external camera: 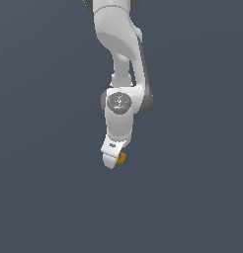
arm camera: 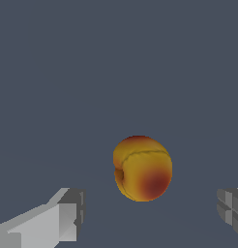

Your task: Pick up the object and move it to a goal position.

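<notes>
The gripper [arm camera: 147,213] is held wide open, with the orange-yellow object [arm camera: 142,168] seen between its fingers [arm camera: 63,220], untouched by either.

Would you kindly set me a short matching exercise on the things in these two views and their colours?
Things:
1. arm
2. lump
3. pads
4. floor

Colours:
A. grey
B. orange-yellow with a reddish patch
C. dark blue-grey
D. white

Pairs: 1-D, 2-B, 3-A, 4-C
</notes>
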You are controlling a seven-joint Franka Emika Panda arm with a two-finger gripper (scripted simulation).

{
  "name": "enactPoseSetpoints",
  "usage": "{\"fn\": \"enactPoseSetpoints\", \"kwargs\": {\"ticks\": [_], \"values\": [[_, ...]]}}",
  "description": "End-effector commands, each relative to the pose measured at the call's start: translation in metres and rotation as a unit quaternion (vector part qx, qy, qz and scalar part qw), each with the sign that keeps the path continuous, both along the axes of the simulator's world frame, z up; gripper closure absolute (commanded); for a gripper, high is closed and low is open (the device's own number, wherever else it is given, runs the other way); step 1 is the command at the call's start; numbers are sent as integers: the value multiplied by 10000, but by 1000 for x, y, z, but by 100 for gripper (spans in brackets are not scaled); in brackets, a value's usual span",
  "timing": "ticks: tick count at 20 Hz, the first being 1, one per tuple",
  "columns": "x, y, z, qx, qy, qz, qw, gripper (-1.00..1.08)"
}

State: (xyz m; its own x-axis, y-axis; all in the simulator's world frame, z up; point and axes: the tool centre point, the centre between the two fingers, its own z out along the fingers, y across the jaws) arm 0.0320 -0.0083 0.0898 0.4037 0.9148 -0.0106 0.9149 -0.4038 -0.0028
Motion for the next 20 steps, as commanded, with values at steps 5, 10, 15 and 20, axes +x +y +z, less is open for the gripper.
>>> {"fn": "enactPoseSetpoints", "kwargs": {"ticks": [5, 10, 15, 20], "values": [[3, 1, -5, 36, -26, 389, 9992, -92], [4, 1, -6, 44, -32, 474, 9989, -92], [3, 1, -12, 42, -29, 455, 9989, -92], [3, 1, -36, 43, -30, 469, 9989, -92]]}}
